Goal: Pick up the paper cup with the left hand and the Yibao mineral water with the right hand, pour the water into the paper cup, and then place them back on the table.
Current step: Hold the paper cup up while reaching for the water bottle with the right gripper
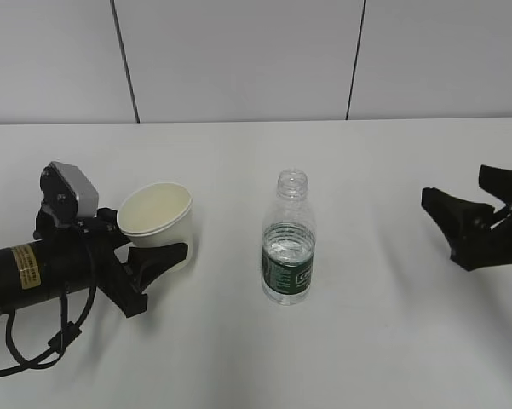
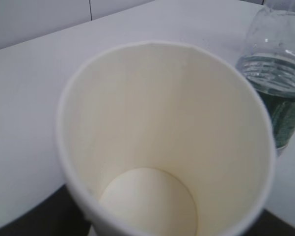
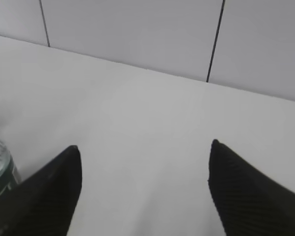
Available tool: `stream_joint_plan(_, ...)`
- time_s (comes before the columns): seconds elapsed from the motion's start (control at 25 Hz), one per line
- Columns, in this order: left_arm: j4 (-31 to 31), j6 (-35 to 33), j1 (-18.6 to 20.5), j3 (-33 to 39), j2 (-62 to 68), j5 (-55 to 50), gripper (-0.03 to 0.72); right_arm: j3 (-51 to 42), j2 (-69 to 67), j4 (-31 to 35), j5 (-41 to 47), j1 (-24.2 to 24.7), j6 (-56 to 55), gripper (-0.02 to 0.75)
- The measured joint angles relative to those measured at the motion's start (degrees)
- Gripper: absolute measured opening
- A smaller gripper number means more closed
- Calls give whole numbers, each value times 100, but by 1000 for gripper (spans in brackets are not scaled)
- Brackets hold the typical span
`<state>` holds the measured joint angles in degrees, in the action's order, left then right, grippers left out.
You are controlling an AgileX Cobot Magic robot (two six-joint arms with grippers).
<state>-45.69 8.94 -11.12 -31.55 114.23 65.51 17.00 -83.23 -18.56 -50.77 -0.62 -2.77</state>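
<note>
My bench [image 1: 366, 341] is a plain white flat top running back to a pale panelled wall [image 1: 238, 60] with dark seams. Near its middle the Yibao mineral water [image 1: 288, 239] stands upright on it, neck uncapped, green label band low, partly filled with water [image 1: 288, 251]. To its left is the paper cup [image 1: 158, 223], tilted; whether its base touches the surface I cannot tell.

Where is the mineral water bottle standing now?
In the exterior view, the Yibao mineral water stands upright near the table's middle, right of the paper cup, apart from both grippers.
</note>
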Motion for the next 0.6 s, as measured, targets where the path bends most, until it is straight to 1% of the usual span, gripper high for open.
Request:
stream_joint_plan(0.08,0,0,0,0,0,0,435,-167,-380,0,-641,0,0,592)
stream_joint_plan(0.2,5,0,0,0,0,0,435,-300,-910,-9,-1289,0,-12,592)
stream_joint_plan(0.36,45,0,0,0,0,0,435,-321,-1530,-317,-1399,0,-1,592)
stream_joint_plan(0.6,133,0,0,0,0,0,435,-180,-2031,-1293,-1444,0,35,592)
